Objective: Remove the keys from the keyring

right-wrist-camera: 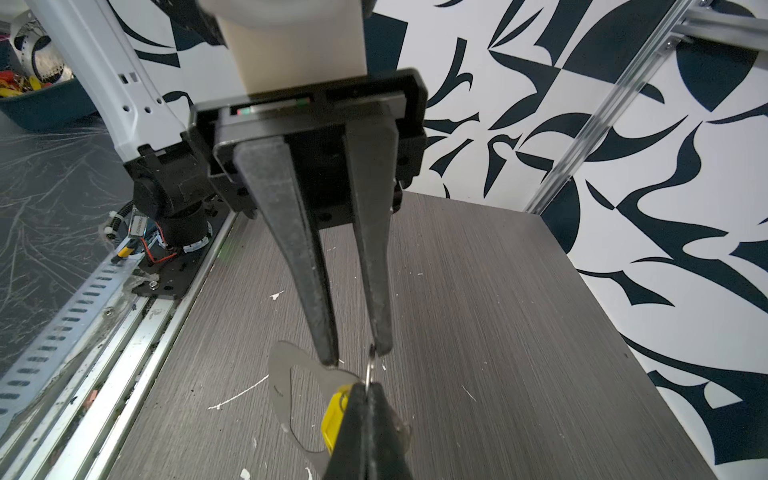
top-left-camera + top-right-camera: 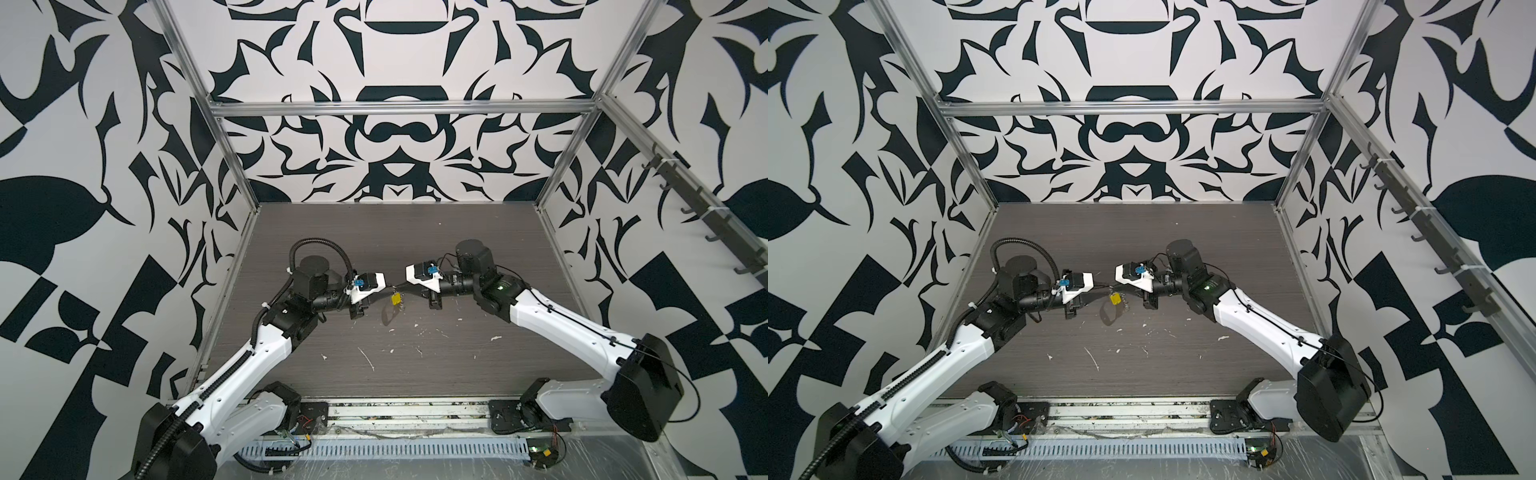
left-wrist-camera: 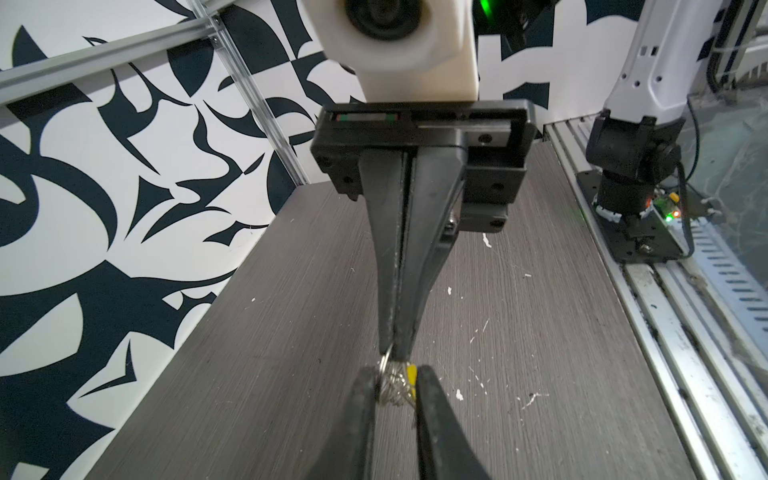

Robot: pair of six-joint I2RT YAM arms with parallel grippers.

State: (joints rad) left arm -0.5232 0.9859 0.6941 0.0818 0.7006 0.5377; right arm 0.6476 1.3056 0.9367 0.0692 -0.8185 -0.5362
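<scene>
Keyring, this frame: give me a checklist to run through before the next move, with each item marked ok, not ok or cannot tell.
1. Right gripper shut on the keyring: ok, it pinches one ring at its tips.
2. Left gripper holding the rings: cannot tell; its jaws stand apart with rings between them.
3. Yellow tag off the keyring: not ok, it hangs at the rings.
4. Strap clear of the table: cannot tell; it dangles below both grippers.
</scene>
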